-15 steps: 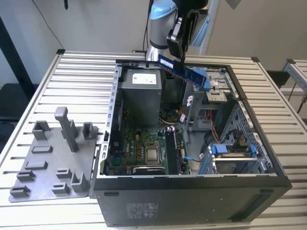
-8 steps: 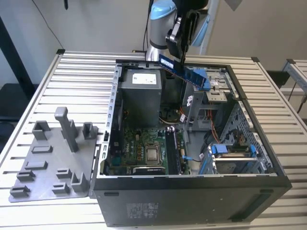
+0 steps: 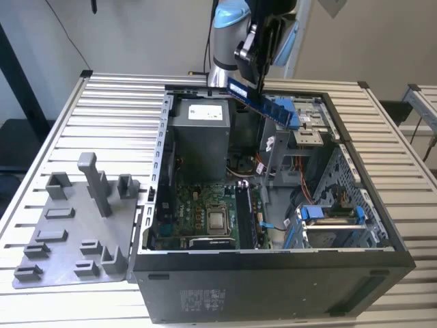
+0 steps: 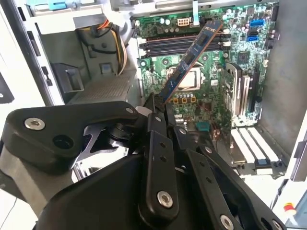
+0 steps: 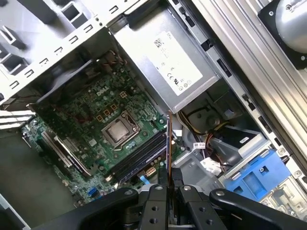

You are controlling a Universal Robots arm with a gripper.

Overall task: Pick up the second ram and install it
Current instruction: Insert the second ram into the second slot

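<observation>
The ram (image 4: 192,55) is up in the air over the open case (image 3: 273,280), not touching anything but the gripper (image 5: 169,176). The jaws are closed tight near the middle of the stick, pinching its two flat sides. The rest of the stick pokes out past the fingertips. In the exterior view it is tilted, with one end lower and toward the exterior view's right.

The arm (image 3: 229,34) reaches down from above the back of the case, and its upper part is cut off by the picture's edge. In both wrist views the gripper points down at the green board (image 5: 91,115) inside the case.

The long black slots (image 5: 139,155) lie below the ram, next to the square silver chip (image 5: 118,130). The part of the ram inside the jaws is hidden.

The grey power box (image 5: 158,28) has a white label (image 5: 175,62) with small black print and marks on it.

A grey tray (image 3: 61,253) with blocks and a post lies on the ribbed table (image 3: 116,109), on the exterior view's left of the case. I cannot tell if a ram sits in any slot.
</observation>
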